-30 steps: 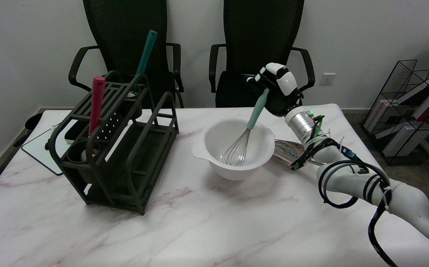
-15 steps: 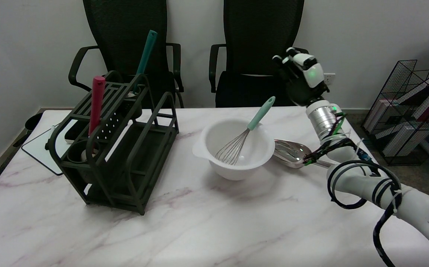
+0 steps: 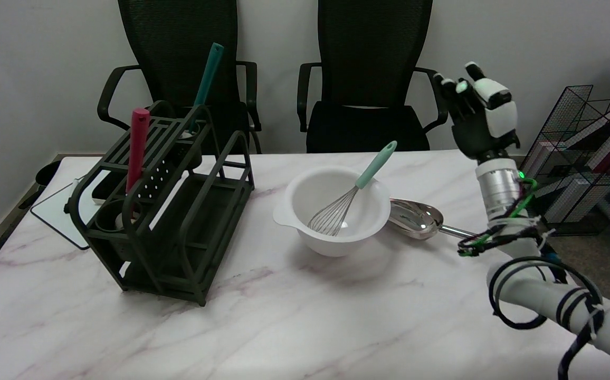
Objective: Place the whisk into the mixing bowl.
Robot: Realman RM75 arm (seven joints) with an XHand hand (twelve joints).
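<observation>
R hand was up in the air, well right of the bowl and above the worktop, fingers apart and pointing up, nothing in them. That fits a hand with nothing left to carry, held off to the side so it can't knock the handle.

Whisk sat in the white mixing bowl: wire head down against the inside bottom, mint handle slanted up and to the right, leaning on the far-right rim and sticking out past it. Rim acted as the prop, so whisk stood at an angle w/o any grip. Looked stable; task reads as done.

Metal scoop lay on the worktop just right of the bowl, handle running off toward the arm; touching the bowl or not, can't tell. Dark utensil rack stood left of the bowl, apart from it, w/ a red-handled tool and a teal-handled tool upright in it. Two black chairs behind the worktop.
</observation>
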